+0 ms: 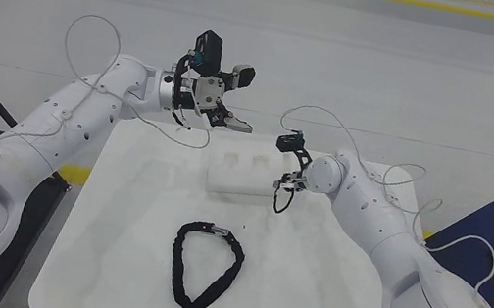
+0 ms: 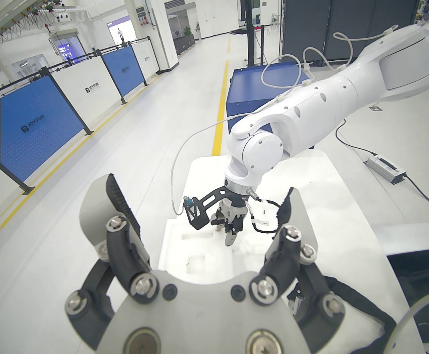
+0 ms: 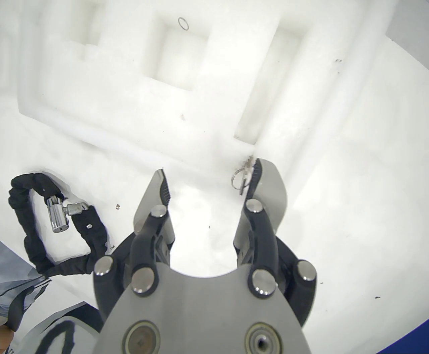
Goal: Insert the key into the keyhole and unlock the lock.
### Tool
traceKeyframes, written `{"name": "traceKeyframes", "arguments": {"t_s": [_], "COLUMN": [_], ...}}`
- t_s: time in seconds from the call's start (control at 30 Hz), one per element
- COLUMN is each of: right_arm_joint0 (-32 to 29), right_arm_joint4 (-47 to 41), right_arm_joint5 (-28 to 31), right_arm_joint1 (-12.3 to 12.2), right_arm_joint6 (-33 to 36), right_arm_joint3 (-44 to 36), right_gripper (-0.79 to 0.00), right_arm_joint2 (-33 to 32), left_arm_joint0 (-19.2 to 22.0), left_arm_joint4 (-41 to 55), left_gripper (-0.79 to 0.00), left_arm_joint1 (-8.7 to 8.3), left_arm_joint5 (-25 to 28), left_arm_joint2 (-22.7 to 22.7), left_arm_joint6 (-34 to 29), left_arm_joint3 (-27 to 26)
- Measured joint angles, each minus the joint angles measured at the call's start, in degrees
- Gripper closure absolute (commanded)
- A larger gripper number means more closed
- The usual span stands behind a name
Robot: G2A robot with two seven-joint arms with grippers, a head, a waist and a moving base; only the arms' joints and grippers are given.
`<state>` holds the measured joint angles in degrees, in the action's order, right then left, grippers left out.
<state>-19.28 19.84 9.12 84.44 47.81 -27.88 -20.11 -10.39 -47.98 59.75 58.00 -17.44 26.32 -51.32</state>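
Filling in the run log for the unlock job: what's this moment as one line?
right hand open, key beside one fingertip, ungrasped | left hand open, raised by table far edge | chain lock closed on table

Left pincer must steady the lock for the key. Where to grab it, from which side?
Probably the chrome cylinder, pinched across its round sides from above. It seems to lie flat on the table between the soft sleeved ends of the chain, the one bare rigid part. Leave the keyhole end face uncovered.
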Motion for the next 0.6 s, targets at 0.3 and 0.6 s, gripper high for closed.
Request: {"name": "traceKeyframes", "arguments": {"t_s": [0.3,0.6], "right_arm_joint0": [-0.3,-0.2], "right_arm_joint4": [0.5,2.2], "right_arm_joint5": [-2.5,-4.4], "right_arm_joint1": [1.3,2.8], "right_arm_joint6": [0.1,-0.1], "right_arm_joint3": [3.1,5.4], "right_gripper": [-0.114,0.000], "right_arm_joint2": [-1.1,-1.6], "left_arm_joint0": [0.0,0.0], "left_arm_joint4": [0.0,0.0], "left_gripper": [-0.785,-0.785], "left_arm_joint1": [0.00,0.00], "left_arm_joint5": [0.0,0.0], "left_arm_joint2": [0.0,0.0], "left_arm_joint6": [0.0,0.0], "left_arm_joint3": [0.0,0.0]}}
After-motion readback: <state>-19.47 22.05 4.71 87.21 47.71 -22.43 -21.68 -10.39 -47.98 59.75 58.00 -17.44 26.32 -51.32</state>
